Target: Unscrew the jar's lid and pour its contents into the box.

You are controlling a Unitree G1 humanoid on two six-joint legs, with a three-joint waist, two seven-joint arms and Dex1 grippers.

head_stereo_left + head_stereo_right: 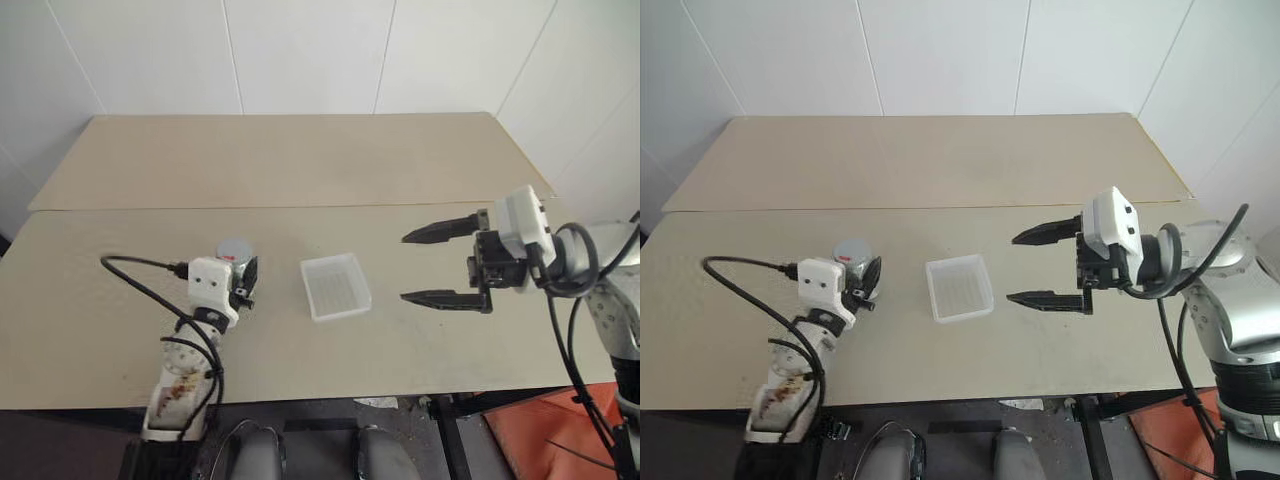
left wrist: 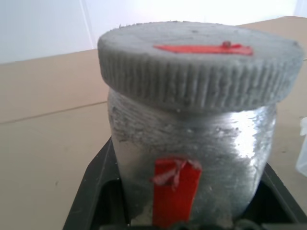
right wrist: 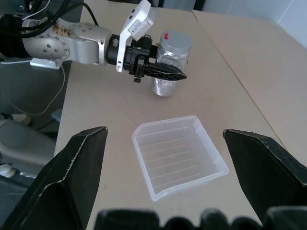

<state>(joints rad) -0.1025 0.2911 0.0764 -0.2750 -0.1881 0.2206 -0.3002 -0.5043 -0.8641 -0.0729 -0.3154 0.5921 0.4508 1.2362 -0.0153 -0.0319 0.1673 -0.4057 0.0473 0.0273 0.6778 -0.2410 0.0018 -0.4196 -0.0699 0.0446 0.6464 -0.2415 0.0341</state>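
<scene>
The jar (image 2: 192,158) stands upright on the left of the table, silvery with a strip of red tape down its side. The ribbed grey lid (image 2: 201,62) sits on top, also marked with red tape. My left gripper (image 1: 243,268) is shut on the jar (image 1: 235,252), one black finger (image 2: 93,191) on each side of its lower body. The contents are hidden inside the jar. The translucent white box (image 1: 335,286) lies empty at the table's middle. To the right of the box my right gripper (image 1: 432,267) hangs open, pointing left, holding nothing.
A second tan table (image 1: 300,160) butts against the near one along a seam, with a white wall behind it. A black cable (image 1: 135,268) loops out to the left of my left wrist. An orange object (image 1: 540,430) lies on the floor below the table's front right corner.
</scene>
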